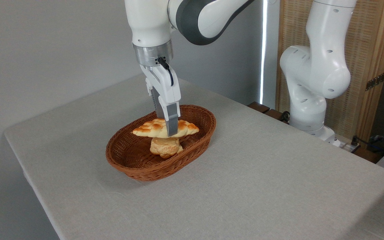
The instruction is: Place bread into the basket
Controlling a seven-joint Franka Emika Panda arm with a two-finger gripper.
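The bread (152, 128), a golden-orange braided loaf with pointed ends, lies level above the middle of the basket (135, 166). My gripper (168, 131) points straight down and is part open around the bread near its middle, one grey finger (172, 123) showing in front of the loaf. The basket is an oval reddish-brown wicker one on the grey table. Under the loaf a small pale round bun (165, 146) rests on the basket's floor. The loaf looks to touch the bun's top, though I cannot tell for sure.
The grey cloth-covered table (245, 186) has its left edge and back edge close by. The arm's white base (312, 100) stands at the back right. Dark cables and wooden blocks (372, 146) lie beyond the table's right edge.
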